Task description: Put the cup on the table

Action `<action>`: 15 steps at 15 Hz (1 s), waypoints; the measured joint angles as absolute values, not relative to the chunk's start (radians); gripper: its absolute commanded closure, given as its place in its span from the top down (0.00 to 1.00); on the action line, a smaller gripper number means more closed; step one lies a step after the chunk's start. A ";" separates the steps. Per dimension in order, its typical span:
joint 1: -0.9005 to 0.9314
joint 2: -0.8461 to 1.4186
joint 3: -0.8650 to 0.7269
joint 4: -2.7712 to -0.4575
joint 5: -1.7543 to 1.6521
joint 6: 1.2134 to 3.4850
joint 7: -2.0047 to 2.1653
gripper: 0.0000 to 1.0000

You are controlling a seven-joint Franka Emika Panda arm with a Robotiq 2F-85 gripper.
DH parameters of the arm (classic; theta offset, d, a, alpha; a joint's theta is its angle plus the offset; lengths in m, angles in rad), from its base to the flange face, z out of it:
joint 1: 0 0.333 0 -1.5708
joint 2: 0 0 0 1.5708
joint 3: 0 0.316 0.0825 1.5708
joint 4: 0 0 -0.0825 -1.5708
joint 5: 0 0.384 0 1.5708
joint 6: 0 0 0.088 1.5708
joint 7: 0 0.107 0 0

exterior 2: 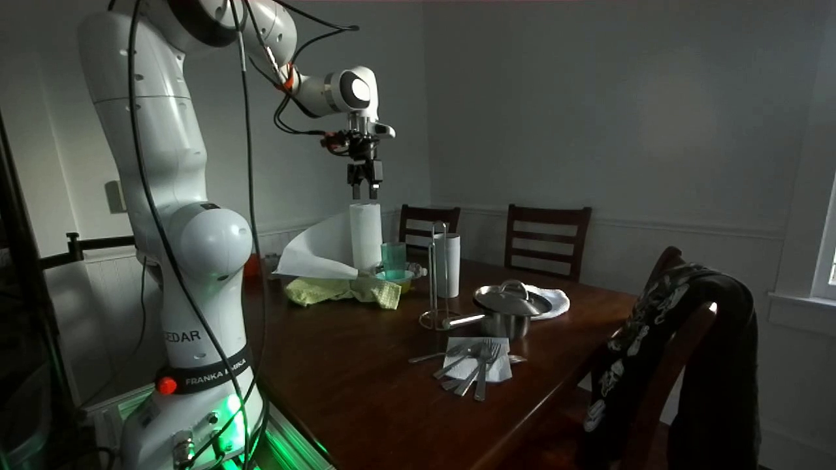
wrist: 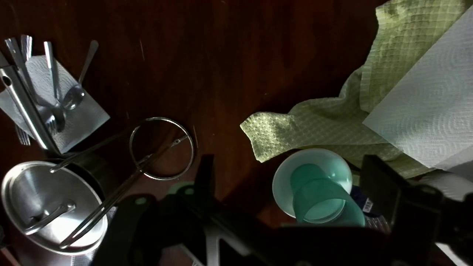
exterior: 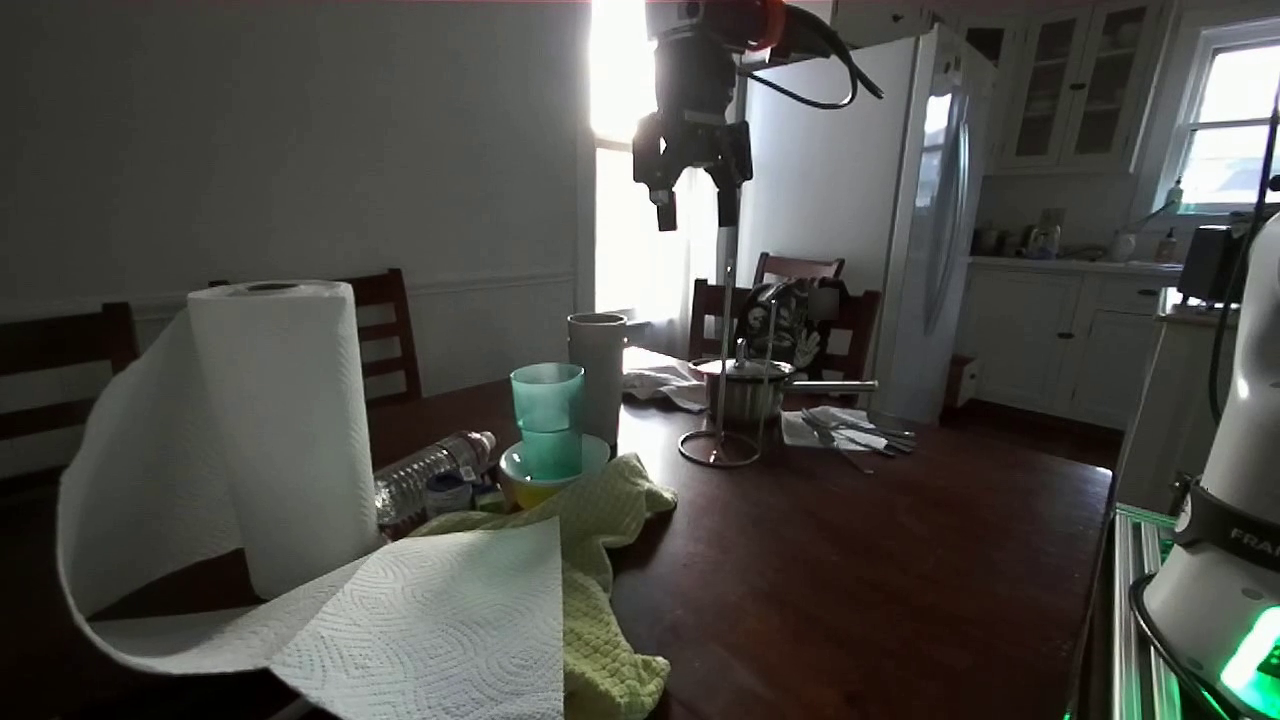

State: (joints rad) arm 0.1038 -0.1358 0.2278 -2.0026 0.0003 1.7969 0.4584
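In an exterior view, the arm [exterior 2: 170, 130] is held upright along the left of the frame, above its base [exterior 2: 153, 431] at lower left, and is bent over at the top towards upper centre, where the wrist [exterior 2: 362, 91] is carried. The gripper [exterior: 697, 212] is pointed straight down, its fingers [wrist: 204, 173] spread apart (the gap is shown in all three views).

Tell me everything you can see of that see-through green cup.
The translucent mint-green plastic-looking tumbler narrows slightly toward its base, with an open rim and no handle in view. A horizontal line shows partway down its side. It stands upright in a round white bowl, the only thing seen touching it; the open black two-fingered gripper hangs higher, apart from it.
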 measured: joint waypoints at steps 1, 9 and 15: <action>0.104 -0.134 0.228 -2.004 0.000 1.802 0.458 1.00; 0.184 0.007 0.246 -2.003 -0.011 2.030 0.377 1.00; 0.223 0.165 0.247 -1.947 -0.095 2.095 0.197 1.00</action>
